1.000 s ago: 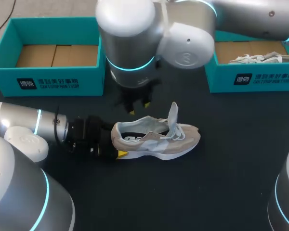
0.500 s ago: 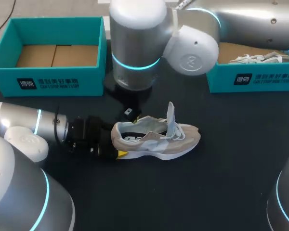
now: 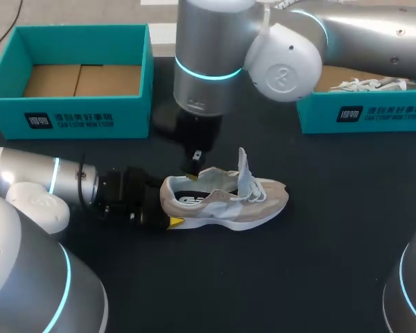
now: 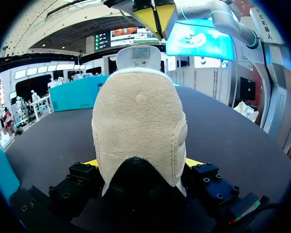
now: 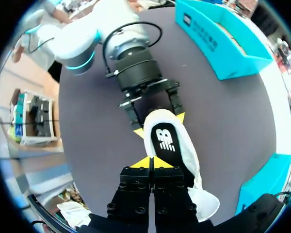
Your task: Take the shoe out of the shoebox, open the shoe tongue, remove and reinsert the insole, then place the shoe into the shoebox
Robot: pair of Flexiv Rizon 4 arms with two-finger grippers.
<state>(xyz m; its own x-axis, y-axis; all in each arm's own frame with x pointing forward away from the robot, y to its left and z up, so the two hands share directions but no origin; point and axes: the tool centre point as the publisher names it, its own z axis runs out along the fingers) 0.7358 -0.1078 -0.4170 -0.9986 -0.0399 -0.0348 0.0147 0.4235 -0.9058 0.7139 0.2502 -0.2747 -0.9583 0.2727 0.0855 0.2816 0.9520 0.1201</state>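
A beige and white shoe (image 3: 229, 202) lies on its sole mid-table, toe to the right, tongue (image 3: 244, 166) standing up. My left gripper (image 3: 165, 202) comes in from the left, its fingers pressing both sides of the heel (image 4: 138, 126); the right wrist view shows the left gripper (image 5: 159, 124) flanking the heel too. My right gripper (image 3: 194, 168) hangs shut just above the rear of the shoe opening, yellow tips together (image 5: 150, 162) with nothing between them, over the black insole (image 5: 164, 141). From the left wrist, the right gripper (image 4: 155, 17) shows above the shoe.
A teal shoebox (image 3: 76, 118) with a bare cardboard floor stands at the back left. A second teal box (image 3: 364, 114) at the back right holds another shoe (image 3: 367, 84). The right arm's big joints overhang the table's back middle.
My right arm has shifted rightward and lowered its gripper to the shoe opening, and its fingers have closed from partly open. The left arm and shoe have stayed put.
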